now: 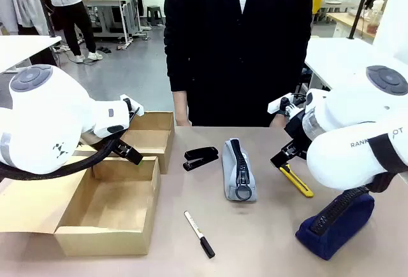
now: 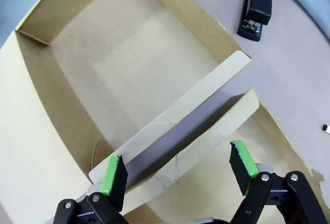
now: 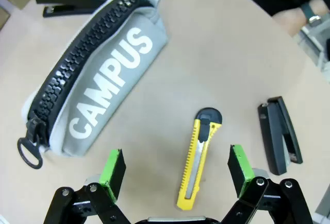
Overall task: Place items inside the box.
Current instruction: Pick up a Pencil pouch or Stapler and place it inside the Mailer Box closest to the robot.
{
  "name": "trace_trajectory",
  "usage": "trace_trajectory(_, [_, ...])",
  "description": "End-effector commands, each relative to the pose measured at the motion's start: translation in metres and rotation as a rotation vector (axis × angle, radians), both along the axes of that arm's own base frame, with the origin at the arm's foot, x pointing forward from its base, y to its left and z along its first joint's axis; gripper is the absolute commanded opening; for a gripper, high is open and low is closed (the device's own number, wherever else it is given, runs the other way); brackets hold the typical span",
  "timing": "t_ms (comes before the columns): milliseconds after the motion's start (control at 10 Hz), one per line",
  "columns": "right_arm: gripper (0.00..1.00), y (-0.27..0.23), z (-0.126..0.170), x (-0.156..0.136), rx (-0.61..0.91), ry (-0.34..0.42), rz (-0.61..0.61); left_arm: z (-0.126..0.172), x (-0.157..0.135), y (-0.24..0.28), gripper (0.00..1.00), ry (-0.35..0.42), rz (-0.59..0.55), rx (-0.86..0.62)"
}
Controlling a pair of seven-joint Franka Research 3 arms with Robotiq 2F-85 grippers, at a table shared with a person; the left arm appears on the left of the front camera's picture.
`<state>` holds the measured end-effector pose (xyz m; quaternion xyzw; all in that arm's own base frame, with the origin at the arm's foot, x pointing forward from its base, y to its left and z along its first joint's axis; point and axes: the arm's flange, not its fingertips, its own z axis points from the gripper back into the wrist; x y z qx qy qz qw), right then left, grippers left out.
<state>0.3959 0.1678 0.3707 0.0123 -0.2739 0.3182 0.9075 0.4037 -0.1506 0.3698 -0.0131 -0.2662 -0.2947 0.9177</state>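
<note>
White rounded arms [image 1: 38, 124], grey joint caps [image 1: 32, 76], black cable [image 1: 95, 159]; black jaws with green pads [image 2: 110, 175], silver screws [image 2: 264, 178]

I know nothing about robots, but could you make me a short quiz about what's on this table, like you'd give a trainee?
1. True or false: the large open box holds nothing yet.
2. Which arm's gripper is poised, fingers apart, over the yellow utility knife?
3. Fill in: the word printed on the grey pencil case is ____.

Key: 1 true. 2 the right gripper. 3 CAMPUS.
</note>
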Motion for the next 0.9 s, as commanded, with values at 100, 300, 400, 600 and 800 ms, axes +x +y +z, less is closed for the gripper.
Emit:
trace_trajectory(100, [1.00, 0.0000, 0.0000, 0.0000, 0.000, 0.000, 0.000, 0.0001, 0.0000, 0.0000, 1.00, 0.000, 0.000, 0.000])
trace_trajectory(300, [1.00, 0.0000, 0.0000, 0.0000, 0.000, 0.000, 0.000, 0.0001, 0.0000, 0.0000, 1.00, 0.000, 0.000, 0.000])
trace_trajectory(400, [1.00, 0.0000, 0.0000, 0.0000, 0.000, 0.000, 0.000, 0.0001, 0.0000, 0.0000, 1.00, 0.000, 0.000, 0.000])
trace_trajectory(600, [1.00, 0.0000, 0.0000, 0.0000, 0.000, 0.000, 0.000, 0.0001, 0.0000, 0.0000, 1.00, 0.000, 0.000, 0.000])
trace_trajectory(800, [1.00, 0.0000, 0.0000, 0.0000, 0.000, 0.000, 0.000, 0.0001, 0.0000, 0.0000, 1.00, 0.000, 0.000, 0.000])
